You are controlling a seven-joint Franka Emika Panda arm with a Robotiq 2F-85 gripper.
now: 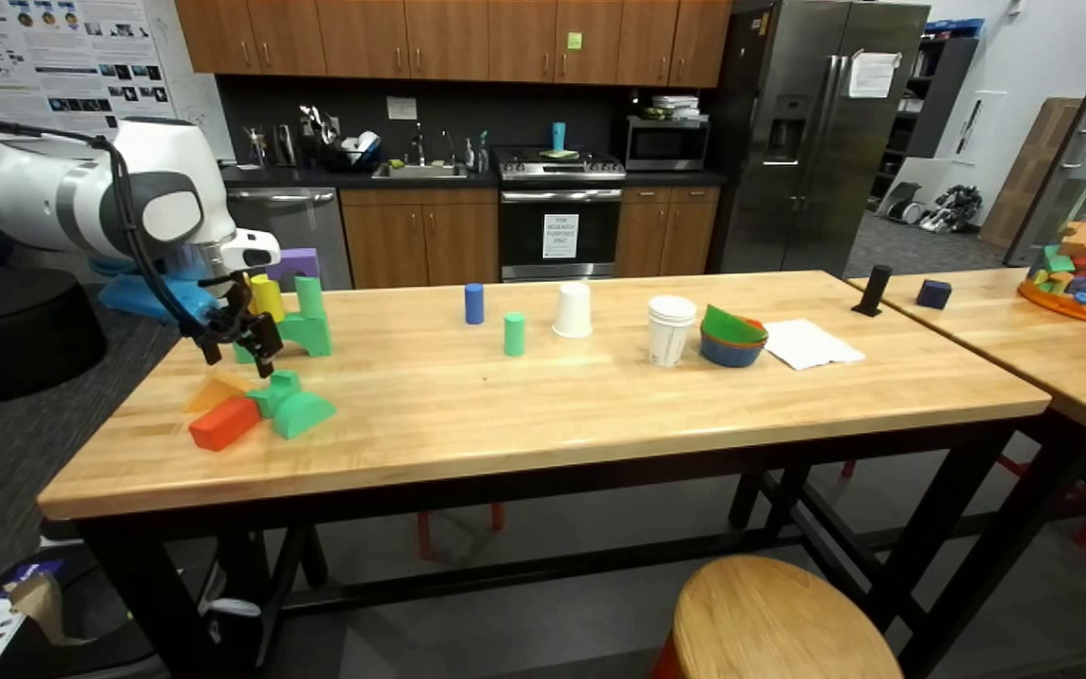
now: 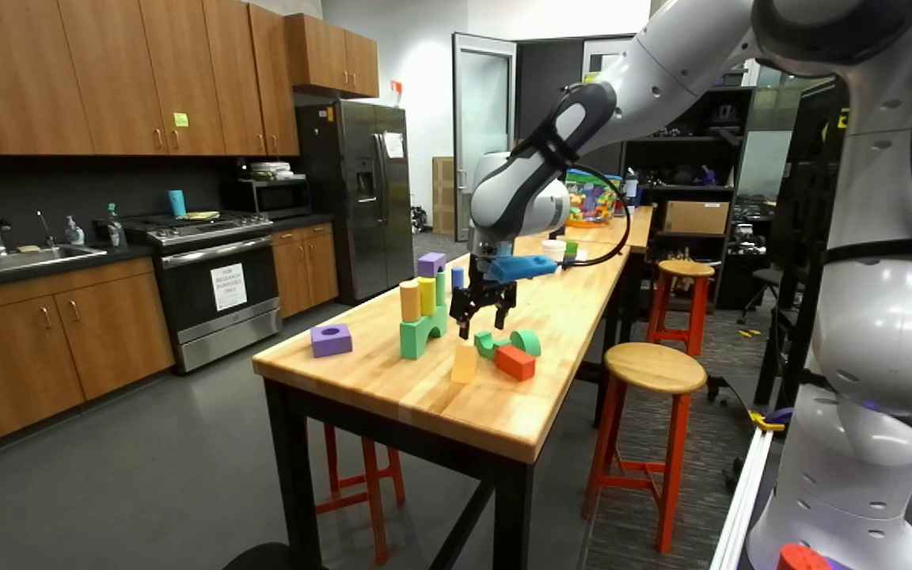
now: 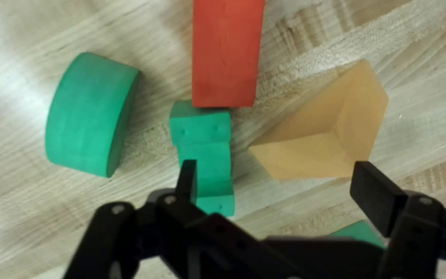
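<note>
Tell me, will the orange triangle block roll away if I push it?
The orange triangle block probably won't roll: its faces look flat. Crisp edges suggest it's stiff. Its slanted sides might slip when pinched.

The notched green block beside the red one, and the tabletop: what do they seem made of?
The notched green block looks like matte foam: even colour, no visible grain, small dents; painted wood isn't ruled out. The tabletop looks like wood with a slight sheen: grain streaks and soft glare show.
</note>
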